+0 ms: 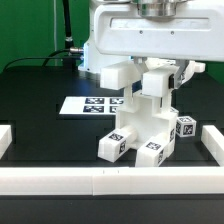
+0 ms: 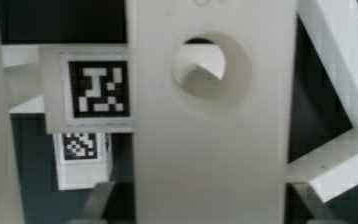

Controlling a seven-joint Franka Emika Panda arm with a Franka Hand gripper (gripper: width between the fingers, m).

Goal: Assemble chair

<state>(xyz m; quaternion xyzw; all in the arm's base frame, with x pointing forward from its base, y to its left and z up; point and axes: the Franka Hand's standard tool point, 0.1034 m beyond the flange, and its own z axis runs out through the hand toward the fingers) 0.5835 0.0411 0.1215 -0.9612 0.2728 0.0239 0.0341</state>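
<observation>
The chair [image 1: 150, 128] stands as a cluster of chunky white tagged parts in the middle of the black table, with tagged blocks [image 1: 116, 143] at its foot. My gripper [image 1: 155, 72] reaches down onto its top from above. In the wrist view the gripper [image 2: 202, 200] is shut on a broad white upright piece [image 2: 202, 130] with a round hole. This piece fills the whole gap between the two fingers [image 2: 99, 198]. Beside it sits another white chair part with a square tag [image 2: 98, 86]. The contact between the held piece and the parts below is hidden.
The marker board [image 1: 88, 104] lies flat on the table behind the chair, toward the exterior view's left. Long white border rails [image 1: 100, 178] run along the front and both sides. A loose tagged block [image 1: 187, 127] sits by the rail at the exterior view's right.
</observation>
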